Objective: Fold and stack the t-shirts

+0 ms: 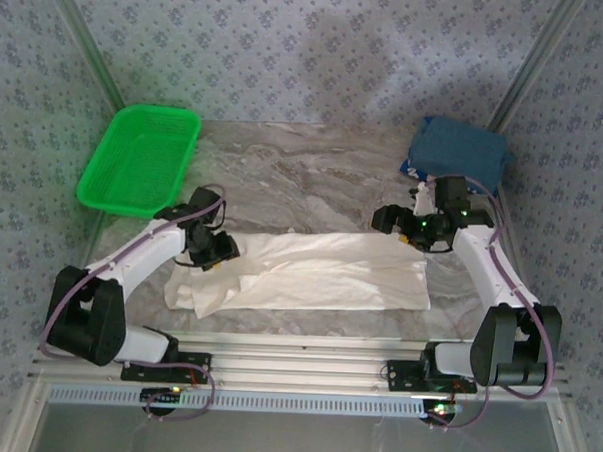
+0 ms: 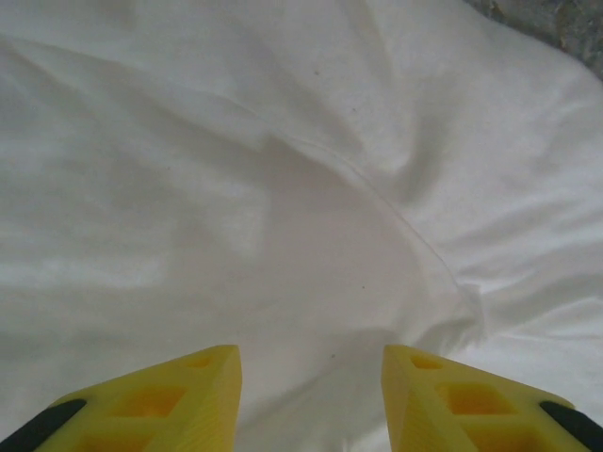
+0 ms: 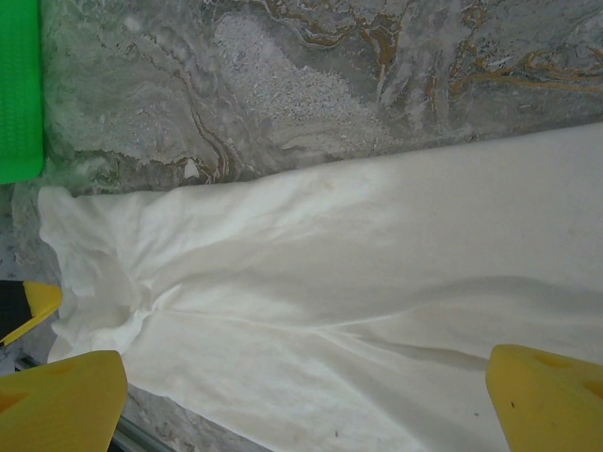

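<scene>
Over the white t-shirt (image 2: 283,188), left gripper (image 2: 309,365) half-open, empty.

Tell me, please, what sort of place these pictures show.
Probably a robot test cell, not a home: a marble-patterned table enclosed by patterned fabric walls, a left arm and right arm bolted to a metal rail, with a white t-shirt, blue t-shirt and green basket laid out.

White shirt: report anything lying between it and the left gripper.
Nothing visible does. The left gripper hangs with jaws parted straight over bare folds of the white shirt, near its left end.
</scene>
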Available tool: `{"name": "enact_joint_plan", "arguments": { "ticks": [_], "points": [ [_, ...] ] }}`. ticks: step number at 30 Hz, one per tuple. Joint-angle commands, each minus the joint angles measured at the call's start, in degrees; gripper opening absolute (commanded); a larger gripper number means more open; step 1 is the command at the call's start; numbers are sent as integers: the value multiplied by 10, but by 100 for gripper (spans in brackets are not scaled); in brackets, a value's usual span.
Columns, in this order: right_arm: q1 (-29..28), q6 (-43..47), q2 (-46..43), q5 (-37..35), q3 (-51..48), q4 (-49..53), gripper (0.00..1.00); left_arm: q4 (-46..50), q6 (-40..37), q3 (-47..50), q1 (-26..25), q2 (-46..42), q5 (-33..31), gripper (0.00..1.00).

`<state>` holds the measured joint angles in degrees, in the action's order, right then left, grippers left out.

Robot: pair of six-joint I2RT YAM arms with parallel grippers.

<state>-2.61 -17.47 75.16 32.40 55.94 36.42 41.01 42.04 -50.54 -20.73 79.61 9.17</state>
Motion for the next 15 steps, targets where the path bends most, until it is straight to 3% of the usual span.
{"name": "enact_joint_plan", "arguments": {
  "ticks": [1, 9, 12, 15],
  "points": [
    [1, 12, -2, 10, 12, 7, 100, -39, -18, -14, -33, 40, 9, 41],
    [4, 16, -12, 6, 10, 20, 100, -44, -38, -26, -147, 108, 88, 27],
    [4, 14, -13, -4, 6, 16, 100, -26, -36, -13, -144, 85, 66, 27],
    [-1, -12, 7, -54, 11, 19, 100, 3, 3, 3, -102, 34, 28, 27]
  ]
}}
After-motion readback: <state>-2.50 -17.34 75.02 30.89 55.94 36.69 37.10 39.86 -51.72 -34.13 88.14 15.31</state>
